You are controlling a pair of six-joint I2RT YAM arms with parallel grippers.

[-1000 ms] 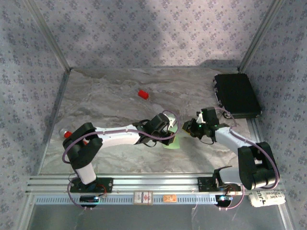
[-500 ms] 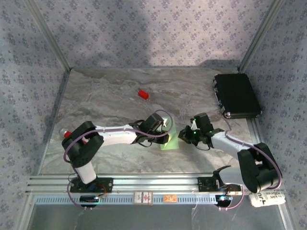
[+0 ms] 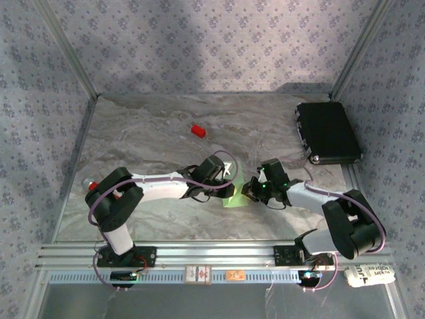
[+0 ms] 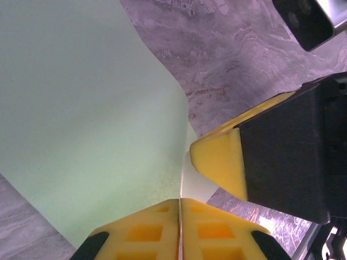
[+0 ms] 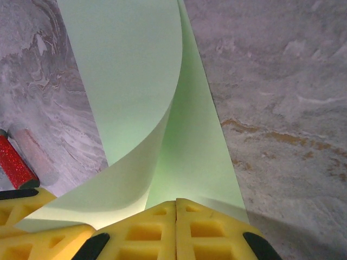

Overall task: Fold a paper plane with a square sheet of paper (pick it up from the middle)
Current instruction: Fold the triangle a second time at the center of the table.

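A small red block (image 3: 198,131) is lying on the marble tabletop (image 3: 133,139), well behind the arms. The left fingers (image 4: 146,233) are pressing together on an edge of the square sheet of paper (image 4: 81,108), which is curling upward between the two arms, near the middle of the tabletop. The right fingers (image 5: 211,230) are closed on nothing just over the same pale-green sheet, beside the left ones. A black case (image 3: 328,131) is sitting at the far right.
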